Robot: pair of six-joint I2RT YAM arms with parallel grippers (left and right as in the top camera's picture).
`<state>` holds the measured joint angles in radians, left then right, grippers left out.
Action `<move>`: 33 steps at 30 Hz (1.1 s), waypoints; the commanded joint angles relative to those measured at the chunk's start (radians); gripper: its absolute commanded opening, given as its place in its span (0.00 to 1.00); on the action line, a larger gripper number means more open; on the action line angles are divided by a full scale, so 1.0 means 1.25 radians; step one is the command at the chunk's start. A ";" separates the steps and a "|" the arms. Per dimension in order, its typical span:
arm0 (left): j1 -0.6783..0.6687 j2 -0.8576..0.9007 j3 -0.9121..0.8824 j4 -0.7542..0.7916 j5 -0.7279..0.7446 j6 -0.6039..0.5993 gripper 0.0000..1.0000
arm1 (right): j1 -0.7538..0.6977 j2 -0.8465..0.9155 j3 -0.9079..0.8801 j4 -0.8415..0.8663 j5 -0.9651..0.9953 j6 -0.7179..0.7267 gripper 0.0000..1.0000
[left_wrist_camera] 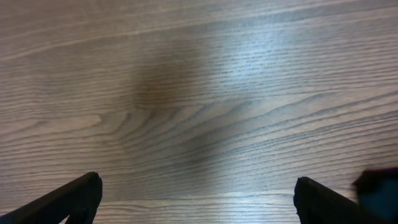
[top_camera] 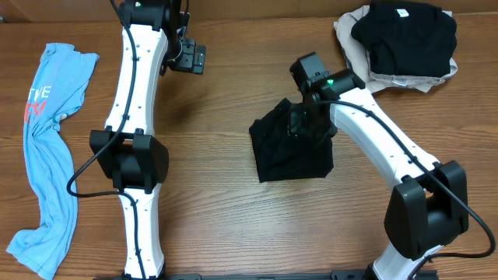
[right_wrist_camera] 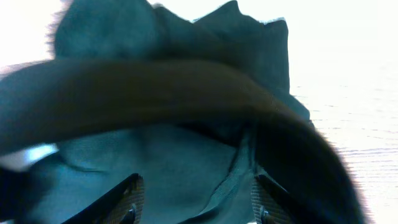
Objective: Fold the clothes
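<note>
Black garment [top_camera: 292, 152]: lies at the middle of the wooden surface [top_camera: 226, 218], roughly in front of the right arm.
Its look: bunched into a rough square, with straight lower and left edges and a rumpled, raised top. From the right wrist it [right_wrist_camera: 186, 155] fills the view, and a blurred dark cable crosses it.
Right tool [top_camera: 302, 124]: held above the black garment. In the wrist view the tool [right_wrist_camera: 194, 202] has its jaws apart, with cloth lying below the fingers [right_wrist_camera: 127, 199] and nothing clamped.
Left tool [top_camera: 189, 56]: near the far edge, well apart from every garment. The tool [left_wrist_camera: 196, 193] is spread wide over bare wood.
Folded pile [top_camera: 405, 35]: at the far right corner, a neat black piece sits on top of a beige one [top_camera: 350, 31].
Blue shirt [top_camera: 47, 155]: at the left edge, unfolded, stretched in a long crumpled strip with red lettering near its top.
</note>
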<state>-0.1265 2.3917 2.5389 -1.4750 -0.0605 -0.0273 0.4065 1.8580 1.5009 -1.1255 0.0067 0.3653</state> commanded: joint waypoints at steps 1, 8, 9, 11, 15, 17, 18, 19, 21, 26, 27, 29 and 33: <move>0.001 0.038 0.012 -0.014 0.008 -0.003 1.00 | 0.007 -0.001 -0.061 0.023 -0.019 -0.018 0.59; 0.001 0.045 0.012 -0.052 0.022 -0.002 1.00 | 0.006 0.000 -0.180 0.084 -0.022 -0.017 0.59; 0.001 0.045 0.012 -0.052 0.022 -0.002 1.00 | 0.003 0.000 -0.194 0.098 -0.021 -0.017 0.60; 0.001 0.045 0.012 -0.050 0.022 -0.002 1.00 | -0.008 0.001 -0.228 0.140 -0.018 -0.017 0.63; 0.001 0.045 0.012 -0.046 0.022 -0.002 1.00 | -0.036 0.001 -0.258 0.183 0.030 -0.017 0.68; 0.001 0.045 0.012 -0.043 0.022 -0.002 1.00 | -0.057 0.001 -0.259 0.197 0.069 -0.021 0.69; 0.001 0.045 0.012 -0.040 0.022 -0.002 1.00 | -0.069 0.001 -0.259 0.206 0.084 -0.029 0.69; 0.001 0.045 0.012 -0.037 0.022 -0.002 1.00 | -0.085 0.001 -0.259 0.217 0.089 -0.047 0.70; 0.001 0.045 0.012 -0.034 0.022 -0.002 1.00 | -0.117 0.001 -0.258 0.237 0.084 -0.074 0.73; 0.001 0.045 0.012 -0.023 0.022 -0.002 1.00 | -0.165 -0.002 -0.191 0.195 -0.003 -0.110 0.93; 0.001 0.045 0.012 -0.018 0.022 -0.002 1.00 | -0.164 -0.006 -0.162 0.170 -0.008 -0.110 0.95; 0.001 0.045 0.012 -0.006 0.022 -0.002 1.00 | -0.158 -0.019 -0.102 0.119 -0.007 -0.110 0.97; 0.002 0.045 0.012 0.015 0.022 -0.002 1.00 | -0.107 -0.053 0.057 0.014 -0.007 -0.129 0.99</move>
<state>-0.1265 2.4451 2.5389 -1.4673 -0.0410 -0.0273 0.2161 1.8549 1.4284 -1.0584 0.0055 0.2310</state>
